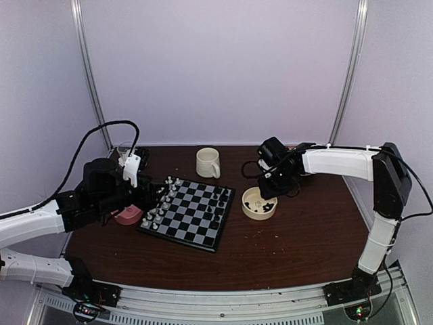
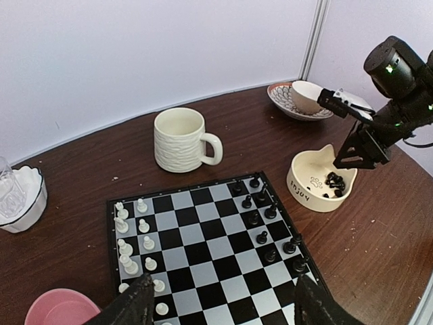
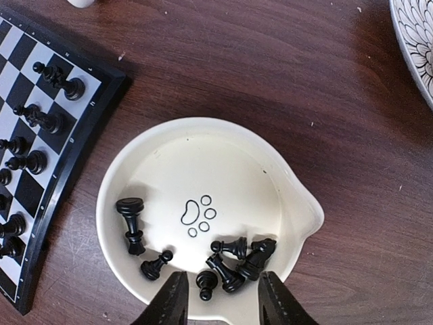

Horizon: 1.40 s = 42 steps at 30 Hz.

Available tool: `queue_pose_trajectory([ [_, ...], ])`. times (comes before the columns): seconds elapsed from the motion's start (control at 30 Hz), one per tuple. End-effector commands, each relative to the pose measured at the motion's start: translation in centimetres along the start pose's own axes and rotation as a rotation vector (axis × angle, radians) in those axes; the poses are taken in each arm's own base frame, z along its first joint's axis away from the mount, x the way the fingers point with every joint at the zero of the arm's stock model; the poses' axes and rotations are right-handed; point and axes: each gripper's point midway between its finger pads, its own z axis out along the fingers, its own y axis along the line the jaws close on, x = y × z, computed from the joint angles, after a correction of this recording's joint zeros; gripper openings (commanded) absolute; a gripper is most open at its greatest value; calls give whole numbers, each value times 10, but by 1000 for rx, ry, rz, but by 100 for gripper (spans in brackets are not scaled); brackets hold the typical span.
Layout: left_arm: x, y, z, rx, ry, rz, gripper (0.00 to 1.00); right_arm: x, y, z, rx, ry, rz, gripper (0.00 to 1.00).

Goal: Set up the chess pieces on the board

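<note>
The right gripper (image 3: 222, 281), jaws partly parted and holding nothing, hangs over the 1 o'clock rim of the cream bowl (image 3: 203, 156), above loose black chess pieces (image 3: 233, 261). The left gripper (image 2: 223, 288), wide open and empty, hovers at 9 o'clock of the board (image 1: 188, 211). The bowl sits at its 3 o'clock.

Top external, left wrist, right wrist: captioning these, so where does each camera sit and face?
Top external: high behind the bases, facing down at the board; both arms show.
Left wrist: high at the board's left side, facing the mug; own fingers show.
Right wrist: above the cream bowl, facing down; own fingers show.
All share the board and cream bowl.
</note>
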Motion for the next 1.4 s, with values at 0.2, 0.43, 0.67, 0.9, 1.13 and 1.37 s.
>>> queue_pose_trajectory([
  [0.2,-21,-2,-5,2,-67,9,71,14,7,23,-37,115,73,39],
  [0.43,-20,-2,-5,2,-66,9,71,22,5,34,-18,179,66,38],
  [0.67,-21,-3,-5,2,-67,11,71,24,18,40,-87,198,66,38],
  [0.9,-21,-2,-5,-3,-65,14,71,13,54,37,-291,168,68,30],
  [1.13,-21,-1,-5,-4,-65,14,71,-11,51,17,-278,46,34,26],
  [1.37,-23,-2,-8,-2,-73,12,71,-2,8,13,-25,102,60,28],
])
